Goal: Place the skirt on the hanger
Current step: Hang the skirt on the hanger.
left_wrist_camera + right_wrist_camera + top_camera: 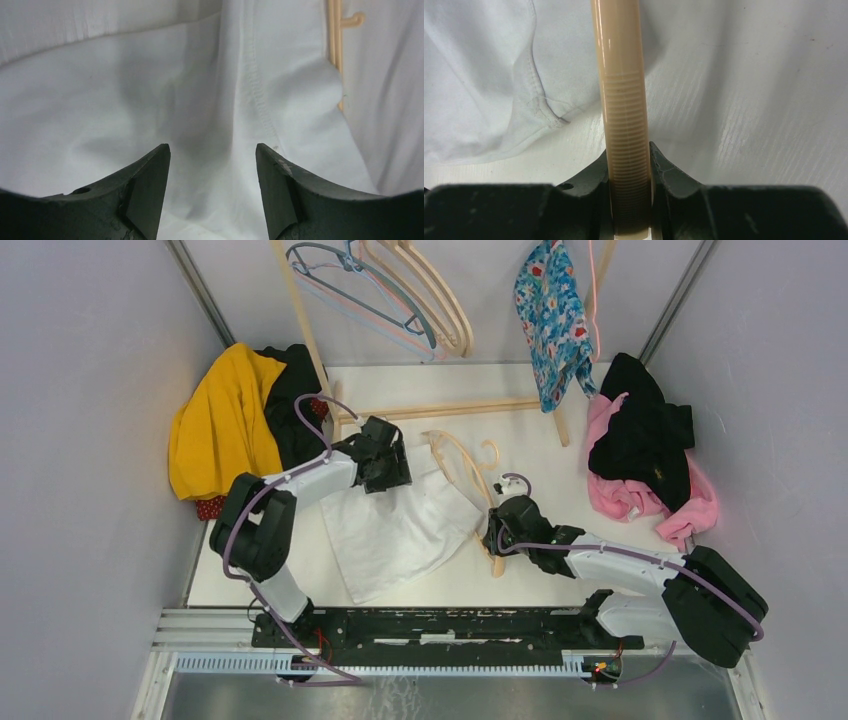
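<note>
The white skirt point(395, 525) lies flat on the table, also filling the left wrist view point(150, 90). A beige plastic hanger point(468, 468) lies beside its right edge, partly under the cloth; a bit of it shows in the left wrist view point(336, 35). My left gripper point(388, 472) is open just above the skirt's top edge point(213, 155), nothing between the jaws. My right gripper point(497, 532) is shut on the hanger's ribbed lower arm point(626, 125) at the skirt's right corner.
A wooden rack point(440, 408) at the back holds several hangers point(400, 290) and a blue floral garment point(552, 315). A yellow and black clothes pile point(235, 415) lies at the left, a pink and black pile point(650, 455) at the right.
</note>
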Tool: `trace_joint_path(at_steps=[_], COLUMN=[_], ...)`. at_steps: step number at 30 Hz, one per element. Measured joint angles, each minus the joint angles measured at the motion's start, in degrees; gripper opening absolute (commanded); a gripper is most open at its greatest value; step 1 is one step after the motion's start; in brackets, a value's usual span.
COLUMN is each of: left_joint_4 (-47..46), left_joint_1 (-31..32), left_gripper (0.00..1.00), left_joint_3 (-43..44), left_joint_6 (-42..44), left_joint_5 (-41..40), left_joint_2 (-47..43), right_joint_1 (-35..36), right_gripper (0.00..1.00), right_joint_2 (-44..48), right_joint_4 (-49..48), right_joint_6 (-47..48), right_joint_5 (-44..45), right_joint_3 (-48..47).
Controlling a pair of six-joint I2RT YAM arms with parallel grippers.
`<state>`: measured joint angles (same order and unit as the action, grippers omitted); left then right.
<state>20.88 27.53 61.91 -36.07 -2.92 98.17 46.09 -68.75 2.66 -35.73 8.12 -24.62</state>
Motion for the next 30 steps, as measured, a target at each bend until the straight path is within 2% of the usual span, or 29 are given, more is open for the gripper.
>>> trace_joint_path(at_steps=[13, 19, 22, 30], left_joint_4=[4.92, 6.88, 4.35, -2.56], left_joint_1=[8.04, 10.03, 10.62, 10.84], left_gripper=[0.71, 0.81, 0.83, 0.82], left_joint_3=[0.02, 4.31, 6.43, 5.22], left_joint_6=[-0.55, -0.13, 2.75, 13.20], left_joint_5=[-5.99, -7.98, -8.11, -6.93], left_joint_2=[-1.60, -4.20, -4.15, -3.26], right_joint_1=[0.00, 0.00, 0.00, 0.00], right_gripper=[0.01, 0.01, 0.01, 0.01], right_joint_2=[-1.03, -0.83, -0.39, 0.33], right_joint_4=[-1.60, -1.42, -0.85, 0.07], right_joint_6=[0.00, 0.00, 0.09, 0.39], right_joint_5=[-0.02, 0.00, 0.02, -0.04], right_joint_3=[0.00, 0.00, 0.00, 0.00])
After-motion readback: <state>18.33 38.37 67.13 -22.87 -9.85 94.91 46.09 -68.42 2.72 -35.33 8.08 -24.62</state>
